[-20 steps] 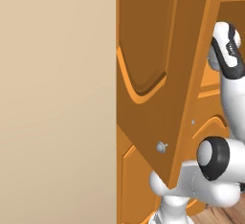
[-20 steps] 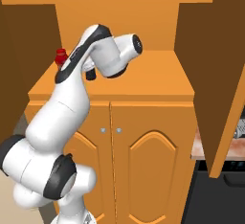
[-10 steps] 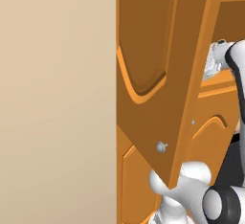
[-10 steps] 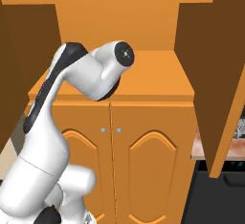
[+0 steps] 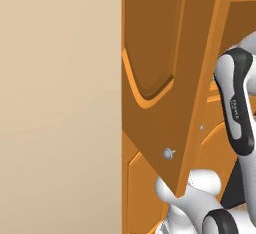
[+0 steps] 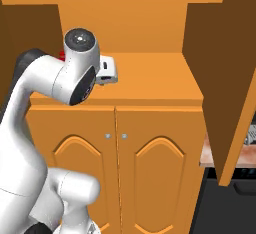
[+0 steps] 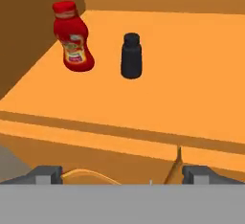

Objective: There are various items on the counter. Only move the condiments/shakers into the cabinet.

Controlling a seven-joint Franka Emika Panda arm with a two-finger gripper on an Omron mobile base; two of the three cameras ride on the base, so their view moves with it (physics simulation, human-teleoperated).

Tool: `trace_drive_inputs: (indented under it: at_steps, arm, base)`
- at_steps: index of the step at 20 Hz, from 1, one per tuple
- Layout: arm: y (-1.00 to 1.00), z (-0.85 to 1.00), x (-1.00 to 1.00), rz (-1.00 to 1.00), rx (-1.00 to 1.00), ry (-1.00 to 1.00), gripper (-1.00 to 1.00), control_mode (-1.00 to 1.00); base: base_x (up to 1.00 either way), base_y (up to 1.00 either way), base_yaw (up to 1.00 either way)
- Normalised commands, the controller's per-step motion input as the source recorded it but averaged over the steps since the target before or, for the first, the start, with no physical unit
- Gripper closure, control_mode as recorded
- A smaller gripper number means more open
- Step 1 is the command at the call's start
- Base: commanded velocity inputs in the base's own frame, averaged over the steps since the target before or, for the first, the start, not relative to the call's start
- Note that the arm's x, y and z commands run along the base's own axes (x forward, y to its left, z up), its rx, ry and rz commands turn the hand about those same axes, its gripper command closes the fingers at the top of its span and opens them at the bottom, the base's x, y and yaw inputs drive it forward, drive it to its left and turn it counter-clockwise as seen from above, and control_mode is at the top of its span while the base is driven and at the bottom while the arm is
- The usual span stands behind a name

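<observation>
hand (image 7: 122,174): spread, empty, now drawn back off the cabinet (image 6: 150,78) shelf edge | ketchup bottle (image 7: 72,37) and black shaker (image 7: 130,55): standing side by side, far left on the shelf | meaning: two condiments stored, mustard likely next

In the right base view the white arm covers nearly all of the red ketchup bottle with its red cap (image 6: 62,55) (a sliver shows). The tall orange wooden cabinet's open arched door (image 5: 165,73) hides its shelves in the left base view, cut off above.
</observation>
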Motion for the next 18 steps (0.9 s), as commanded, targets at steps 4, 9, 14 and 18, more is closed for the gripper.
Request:
trace_drive_inputs:
  at_steps: [4,9,14,18]
  arm:
    - [-0.61,-0.04,-0.2,-0.36,0.0,0.37,-1.0,-1.0]
    - [-0.24,-0.43,-0.86,-0.25,0.0,0.08,-1.0,-1.0]
    - [-0.02,-0.44,-0.73,-0.14,0.0,0.0,-1.0,-1.0]
    - [0.09,-0.17,-0.16,-0.03,0.0,-0.01,-1.0,-1.0]
  base:
    - [0.0,0.0,0.0]
    - [0.0,0.0,0.0]
    - [0.0,0.0,0.0]
    - [0.0,0.0,0.0]
